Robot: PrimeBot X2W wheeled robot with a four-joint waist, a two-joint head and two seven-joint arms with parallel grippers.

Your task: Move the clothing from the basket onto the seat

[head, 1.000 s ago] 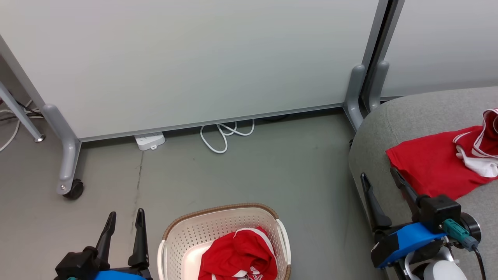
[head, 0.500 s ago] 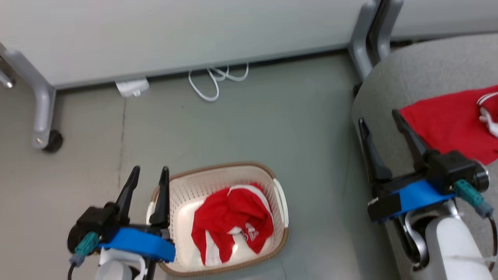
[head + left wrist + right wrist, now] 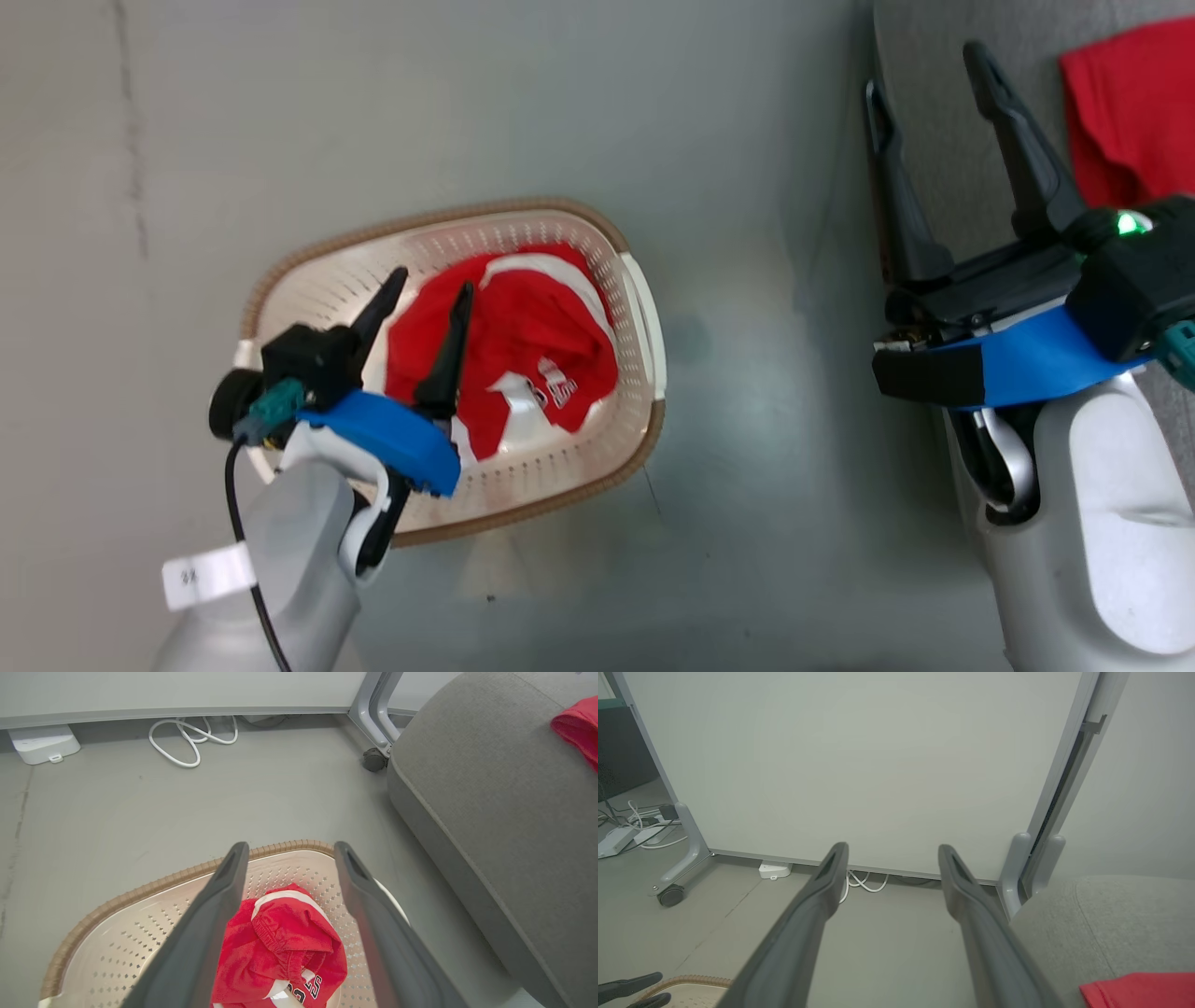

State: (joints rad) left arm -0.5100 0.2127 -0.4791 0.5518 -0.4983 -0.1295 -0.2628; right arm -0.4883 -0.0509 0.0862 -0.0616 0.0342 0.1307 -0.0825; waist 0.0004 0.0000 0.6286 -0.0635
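Head view, left gripper [image 3: 430, 283]: jaws spread with nothing between them. It hangs over the basket [image 3: 523, 202], fingers pointing across the red garment [image 3: 532, 327] bunched inside.
Head view, right gripper [image 3: 924, 70]: jaws wide apart and empty, at the edge of the seat [image 3: 1027, 28].
Head view, second garment [image 3: 1130, 103]: lies on the seat, so I judge the job half done.
Head view, basket position: on the floor [image 3: 747, 140], apart from the seat.
Left wrist view, garment: framed between the two fingers, gathered waistband uppermost, lettering [image 3: 310, 987] at its low edge.
Left wrist view, what it adds to the head view: the folds up close, the seat's stitched seam, and a white cable [image 3: 187, 742] and power block [image 3: 39, 742] on the floor beyond.
Right wrist view, aim: the spread fingers point at a pale partition [image 3: 854, 765], not at any cloth.
Right wrist view, what it adds: the seat's near corner with a red hem on it, and the basket rim with the other arm's fingertips at the lower left.
Risk, shallow pinch: closing on one loose fold could let the slippery cloth slide out on the lift.
Risk, basket: a finger set down close to the perforated wall could snag it and drag or tip the light basket.
Risk, transfer: the right arm stands at the seat's edge, so a swing across could meet it.
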